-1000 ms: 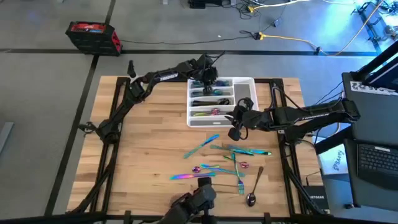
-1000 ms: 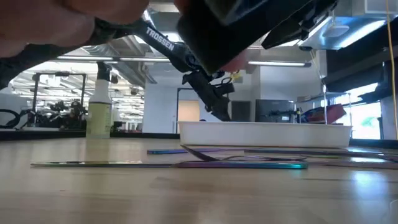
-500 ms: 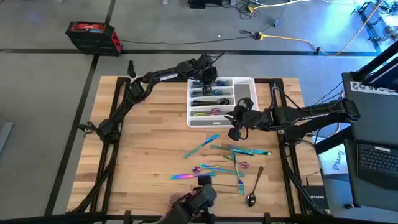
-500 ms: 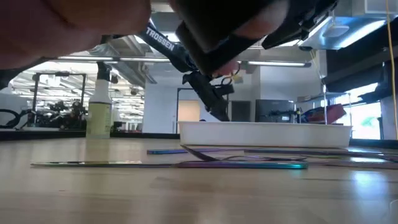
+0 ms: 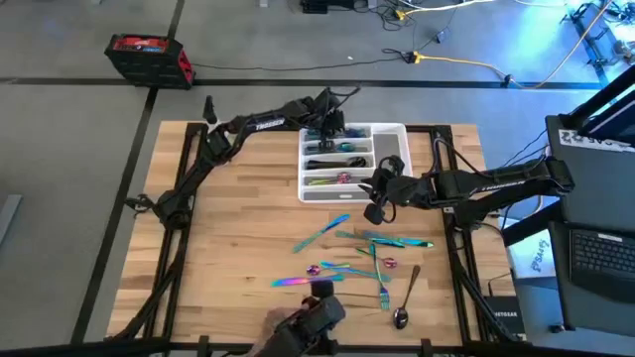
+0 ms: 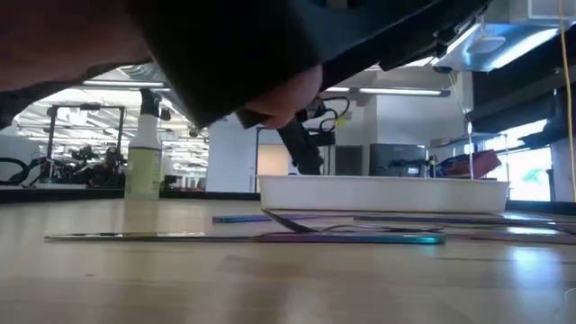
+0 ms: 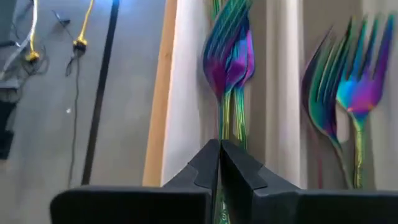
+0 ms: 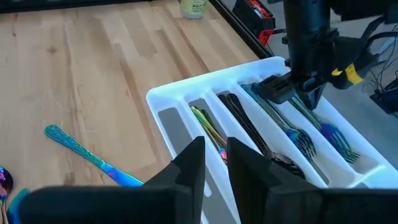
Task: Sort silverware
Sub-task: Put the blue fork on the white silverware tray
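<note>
My left gripper [image 7: 219, 163] has its fingertips pressed together on the handle of a rainbow fork [image 7: 229, 59], and it sits low inside the far compartment of the white tray [image 5: 393, 132], at the table's back edge. From the right wrist camera I see that same gripper [image 8: 287, 89] reaching down into the tray's outermost slot, where several forks [image 8: 323, 140] lie side by side with their tines pointing the same way. In the next slot over, my left wrist camera shows two more forks [image 7: 348, 93], and beyond that the tray holds darker pieces [image 8: 249, 134] and a few slim rainbow pieces [image 8: 208, 127] in the slots nearer the table's middle. My right gripper [image 5: 375, 203] hangs just beside the tray's near right corner with its two fingers [image 8: 189, 165] a little apart and nothing between them. Out on the bare wood nearer the front edge I count a loose scatter of silverware [image 5: 372, 253]: a teal knife [image 5: 322, 231] lying at a slant, several crossed pieces, and one darker spoon [image 5: 402, 315] furthest right and closest to the edge. A spray bottle [image 6: 142, 162] stands upright off to one side in the low camera. A dark blurred shape [image 5: 308, 322] crowds the front edge of the table.
</note>
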